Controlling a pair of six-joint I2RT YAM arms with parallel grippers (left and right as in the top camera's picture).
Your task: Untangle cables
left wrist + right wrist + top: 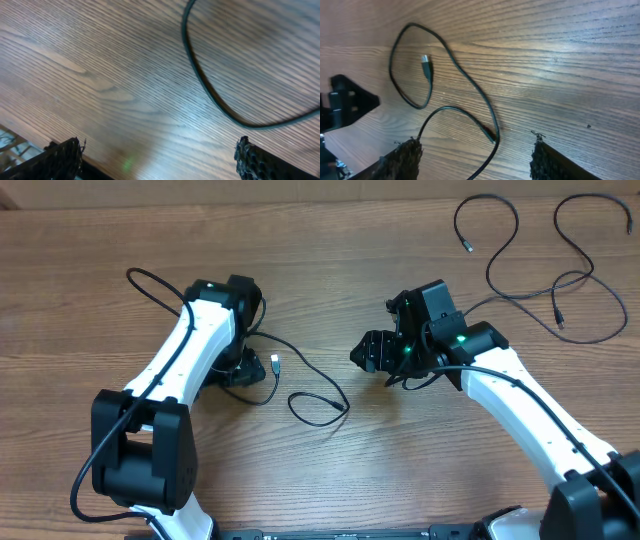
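One thin black cable [318,383] lies in loose curves at the table's middle, its plug end [275,363] beside my left gripper [245,370]. Two more cables [500,240] lie in loops at the far right [590,270]. My left gripper [157,162] is open and empty, low over the wood, with a cable curve [210,92] ahead of it. My right gripper [368,352] is open. In the right wrist view its fingers [475,162] straddle a stretch of the cable [487,112], with a plug [426,65] inside a loop farther off.
The wooden table [420,460] bears only the cables and the arms. The left gripper's black body [345,102] shows at the left edge of the right wrist view. Thicker black robot cables run along both white arms.
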